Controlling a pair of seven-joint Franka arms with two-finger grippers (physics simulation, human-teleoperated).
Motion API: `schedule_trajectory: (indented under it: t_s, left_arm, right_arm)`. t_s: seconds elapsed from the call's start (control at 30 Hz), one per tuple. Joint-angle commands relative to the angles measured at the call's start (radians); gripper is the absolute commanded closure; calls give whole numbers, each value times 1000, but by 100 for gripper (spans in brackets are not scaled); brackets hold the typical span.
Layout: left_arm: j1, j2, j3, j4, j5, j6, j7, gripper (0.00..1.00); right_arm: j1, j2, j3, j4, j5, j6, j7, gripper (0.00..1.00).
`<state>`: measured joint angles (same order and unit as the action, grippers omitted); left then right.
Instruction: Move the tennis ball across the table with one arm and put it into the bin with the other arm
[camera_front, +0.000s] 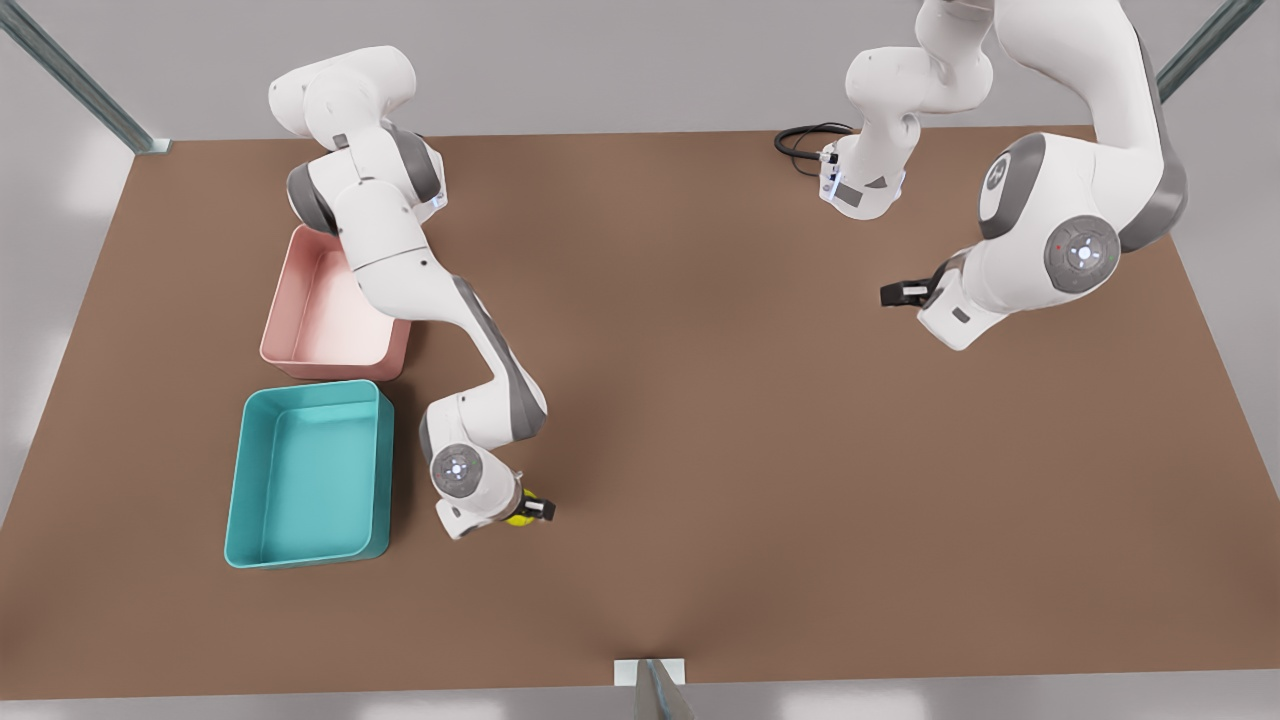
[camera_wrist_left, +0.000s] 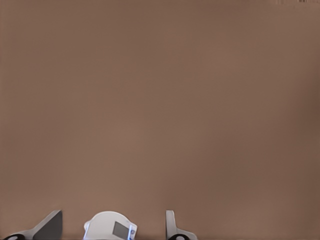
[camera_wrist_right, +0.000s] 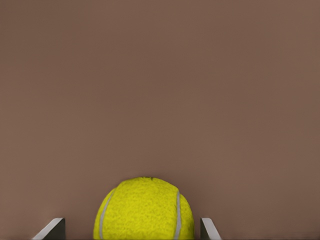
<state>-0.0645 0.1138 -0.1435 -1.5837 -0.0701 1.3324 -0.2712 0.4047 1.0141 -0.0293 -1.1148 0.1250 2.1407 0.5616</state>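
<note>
The yellow-green tennis ball (camera_front: 518, 515) rests on the brown table (camera_front: 700, 400), just off the front view's right of the teal bin (camera_front: 305, 475). My right gripper (camera_front: 537, 508) is down at the ball. In the right wrist view the ball (camera_wrist_right: 144, 210) lies between the right gripper's (camera_wrist_right: 132, 222) fingers (camera_wrist_right: 54, 227), which stand open with a visible gap on each side. My left gripper (camera_front: 900, 293) hangs open and empty over the table at the front view's right. Bare tabletop lies under the left gripper (camera_wrist_left: 113, 216) in its own wrist view.
A pink tray (camera_front: 330, 310) stands just behind the teal bin, partly under the right arm. A black cable (camera_front: 805, 140) loops at the far edge by the left arm's base. A white arm link (camera_wrist_left: 110, 227) pokes into the left wrist view.
</note>
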Motion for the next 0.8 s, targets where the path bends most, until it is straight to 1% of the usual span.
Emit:
schedule_trajectory:
  t_s: [0.0, 0.4, 0.43, 0.5, 0.53, 0.6, 0.67, 0.73, 0.77]
  left_arm:
    - [-1, 0, -1, 1, 1, -1, -74, 0]
    - [-1, 0, -1, -1, 0, -6, -74, 0]
    - [-1, 1, -1, -1, 0, -6, -74, 0]
    - [-1, 1, -1, -1, 1, -6, -74, 0]
    - [-1, 1, -1, -1, 0, -6, -74, 0]
    - [-1, 1, -1, -1, 0, -6, -74, 0]
    - [-1, 6, -1, -1, 1, -6, -74, 0]
    - [-1, 6, -1, -1, 1, -6, -74, 0]
    - [-1, 6, -1, -1, 0, -6, -74, 0]
  right_arm:
    - [0, 1, 0, -3, -1, 1, 98, 0]
    - [-3, 34, 0, -10, -1, 4, 81, 0]
    - [-3, 34, 0, -10, -1, 4, 81, 5]
    - [-3, 34, 0, -10, 1, 5, 81, 31]
    - [-3, 32, 0, -10, 4, 7, 80, 34]
    - [-6, 24, 2, 0, 8, 8, 78, 34]
    - [-15, -15, 3, -3, 12, 1, 70, 34]
    - [-36, -87, 2, -8, 12, -103, -17, 34]
    - [-72, -117, 0, -11, 8, -185, -144, 34]
